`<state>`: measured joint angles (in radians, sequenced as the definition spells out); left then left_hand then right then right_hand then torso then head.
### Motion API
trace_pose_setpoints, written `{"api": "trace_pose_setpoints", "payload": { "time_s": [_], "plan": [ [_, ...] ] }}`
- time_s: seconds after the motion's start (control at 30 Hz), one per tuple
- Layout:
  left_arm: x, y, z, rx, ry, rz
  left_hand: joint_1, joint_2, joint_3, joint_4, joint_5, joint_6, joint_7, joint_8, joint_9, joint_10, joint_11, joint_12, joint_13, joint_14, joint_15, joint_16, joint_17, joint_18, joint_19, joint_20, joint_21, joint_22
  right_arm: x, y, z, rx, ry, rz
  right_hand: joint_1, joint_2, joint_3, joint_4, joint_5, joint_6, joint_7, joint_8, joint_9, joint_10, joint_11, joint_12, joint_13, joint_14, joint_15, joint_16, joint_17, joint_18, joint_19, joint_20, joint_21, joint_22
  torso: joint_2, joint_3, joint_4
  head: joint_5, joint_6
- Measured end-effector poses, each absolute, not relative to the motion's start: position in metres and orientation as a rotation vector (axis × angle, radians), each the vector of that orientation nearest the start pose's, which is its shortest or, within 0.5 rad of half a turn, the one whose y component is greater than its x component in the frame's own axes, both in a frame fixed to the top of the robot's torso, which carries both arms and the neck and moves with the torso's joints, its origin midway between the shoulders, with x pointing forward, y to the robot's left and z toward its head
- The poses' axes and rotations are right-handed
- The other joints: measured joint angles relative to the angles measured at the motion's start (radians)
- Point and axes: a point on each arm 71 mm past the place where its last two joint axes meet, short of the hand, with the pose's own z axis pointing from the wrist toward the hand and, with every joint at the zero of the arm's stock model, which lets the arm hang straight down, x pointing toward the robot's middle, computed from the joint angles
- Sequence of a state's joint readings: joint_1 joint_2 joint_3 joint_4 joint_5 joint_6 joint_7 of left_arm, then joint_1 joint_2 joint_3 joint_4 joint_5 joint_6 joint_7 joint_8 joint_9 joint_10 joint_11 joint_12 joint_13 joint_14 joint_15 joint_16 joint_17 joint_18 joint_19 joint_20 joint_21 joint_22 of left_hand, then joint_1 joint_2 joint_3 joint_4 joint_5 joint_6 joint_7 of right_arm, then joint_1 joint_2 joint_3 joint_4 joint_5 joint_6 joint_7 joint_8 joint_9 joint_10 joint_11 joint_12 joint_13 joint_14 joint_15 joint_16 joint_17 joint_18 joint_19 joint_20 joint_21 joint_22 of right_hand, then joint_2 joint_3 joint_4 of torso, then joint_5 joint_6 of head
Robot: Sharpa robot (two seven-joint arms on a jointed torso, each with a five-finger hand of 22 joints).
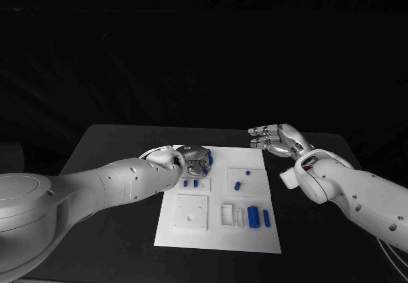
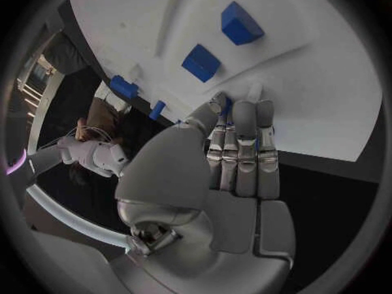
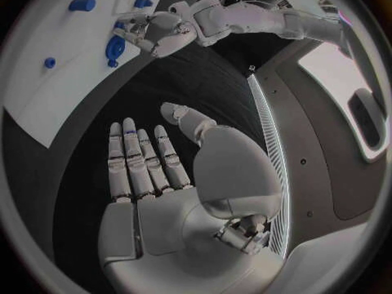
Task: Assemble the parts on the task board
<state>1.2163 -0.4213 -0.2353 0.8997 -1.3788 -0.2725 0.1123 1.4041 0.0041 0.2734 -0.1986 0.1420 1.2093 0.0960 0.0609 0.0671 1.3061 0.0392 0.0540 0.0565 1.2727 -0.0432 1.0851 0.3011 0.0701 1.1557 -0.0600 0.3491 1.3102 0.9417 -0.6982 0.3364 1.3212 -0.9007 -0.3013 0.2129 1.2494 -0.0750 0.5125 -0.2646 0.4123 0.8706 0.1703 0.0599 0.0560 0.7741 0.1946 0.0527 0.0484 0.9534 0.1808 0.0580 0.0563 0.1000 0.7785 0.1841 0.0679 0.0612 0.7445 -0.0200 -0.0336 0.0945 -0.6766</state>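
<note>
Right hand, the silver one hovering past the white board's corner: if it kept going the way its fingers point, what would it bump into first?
Probably nothing at once. The silver right hand points toward the bare black table beyond the white task board; the silver left hand seems off that line, though depth is unclear.

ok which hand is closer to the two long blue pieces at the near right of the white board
Left. The left hand is over the task board's far edge, diagonally across from the long blue pieces. The right hand is off the board, beyond its far right corner.

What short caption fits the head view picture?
Left hand reaches over the white task board with its blue parts; right hand hovers open.
</note>
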Motion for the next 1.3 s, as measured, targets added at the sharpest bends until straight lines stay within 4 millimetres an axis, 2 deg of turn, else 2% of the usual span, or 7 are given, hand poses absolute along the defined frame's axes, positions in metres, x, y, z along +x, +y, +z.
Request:
{"api": "trace_pose_setpoints", "payload": {
  "time_s": [0.23,0.53,1.0,1.3],
  "plan": [
    [0.555,0.158,-0.263,0.308,1.779,-0.578,-0.004,0.004,0.022,-0.016,0.0,0.0,0.0,0.0,-0.001,0.002,-0.001,0.002,0.0,0.002,-0.002,0.011,-0.009,0.0,-0.018,-0.006,0.061,0.0,0.518,-0.202,-0.192,0.497,1.481,1.203,-0.003,0.003,0.0,0.0,0.003,0.0,0.0,0.0,0.0,0.0,0.0,0.0,0.0,0.0,0.0,0.0,0.0,0.0,0.0,0.0,0.0,0.0,0.0,-0.0003,0.0002,0.0,0.003],
    [0.551,0.168,-0.263,0.229,1.785,-0.61,-0.006,0.006,0.024,-0.015,-0.004,0.0,0.0,0.0,-0.003,0.002,-0.002,0.002,0.005,0.007,0.0,0.011,-0.012,0.0,-0.021,-0.003,0.063,0.0,0.519,-0.202,-0.192,0.497,1.482,1.202,-0.004,0.004,0.0,0.0,0.003,0.0,0.0,0.0,0.0,0.0,0.0,0.0,0.0,0.0,0.0,0.0,0.0,0.0,-0.005,-0.005,0.0,0.0,-0.002,-0.001,0.0017,0.0,0.007],
    [0.555,0.19,-0.221,0.035,1.729,-0.695,-0.006,0.006,0.026,-0.012,-0.004,-0.001,0.0,-0.004,-0.003,0.001,-0.001,0.002,0.003,0.007,0.0,0.011,-0.016,0.0,-0.021,-0.003,0.063,0.0,0.519,-0.205,-0.192,0.498,1.482,1.195,-0.004,0.004,0.0,0.0,0.003,0.0,0.0,0.0,0.0,0.0,0.0,0.0,0.0,0.0,0.0,0.0,0.0,0.0,-0.013,-0.002,0.0,-0.001,-0.002,-0.0005,0.0034,0.005,0.01],
    [0.555,0.211,-0.214,-0.022,1.738,-0.674,-0.006,0.006,0.029,-0.009,-0.004,-0.002,-0.002,-0.004,-0.003,0.001,-0.001,0.002,0.001,0.007,0.0,0.011,-0.019,0.0,-0.021,-0.003,0.063,0.0,0.519,-0.204,-0.192,0.497,1.481,1.198,-0.004,0.004,0.0,0.0,0.003,0.0,0.0,0.0,0.0,0.0,0.0,0.0,0.0,0.0,0.0,0.0,0.0,0.0,-0.016,-0.002,0.0,-0.001,-0.001,-0.001,0.0031,0.005,0.014]
  ]
}}
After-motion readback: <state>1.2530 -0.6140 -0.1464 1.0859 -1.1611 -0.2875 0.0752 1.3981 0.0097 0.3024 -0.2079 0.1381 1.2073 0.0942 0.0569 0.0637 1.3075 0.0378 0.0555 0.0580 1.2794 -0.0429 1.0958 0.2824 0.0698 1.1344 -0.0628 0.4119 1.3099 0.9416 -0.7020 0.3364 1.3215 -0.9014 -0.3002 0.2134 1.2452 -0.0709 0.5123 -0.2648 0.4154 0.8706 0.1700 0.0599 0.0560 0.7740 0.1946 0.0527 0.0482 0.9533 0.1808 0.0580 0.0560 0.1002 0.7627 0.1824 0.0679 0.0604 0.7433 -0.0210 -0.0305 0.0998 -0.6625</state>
